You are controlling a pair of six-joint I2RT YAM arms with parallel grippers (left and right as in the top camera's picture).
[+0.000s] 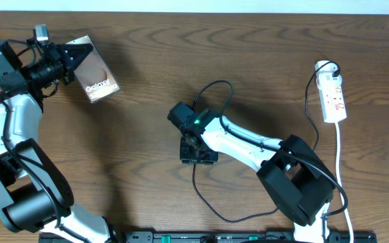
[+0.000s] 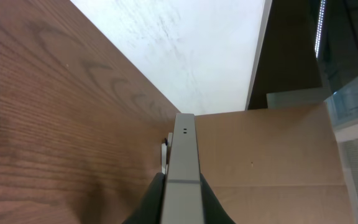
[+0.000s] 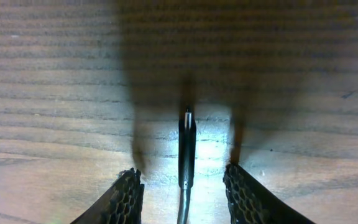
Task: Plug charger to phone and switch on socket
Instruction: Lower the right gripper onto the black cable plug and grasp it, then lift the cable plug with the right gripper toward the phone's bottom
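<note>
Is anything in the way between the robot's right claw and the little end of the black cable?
No, nothing visible. The plug tip lies on the table right between the open fingers of the right gripper, with a gap on each side. The left gripper holds the phone, off to one side.

Bronze Galaxy phone (image 1: 98, 73) tilted at far left — black charger (image 3: 186, 162) loops centrally, tip lying flat — white socket (image 1: 333, 98) far right.

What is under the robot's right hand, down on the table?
The charger's plug tip lies on the wooden table, between the right gripper's open fingers, touching neither. In the overhead view the gripper covers it, so it cannot be seen there.
</note>
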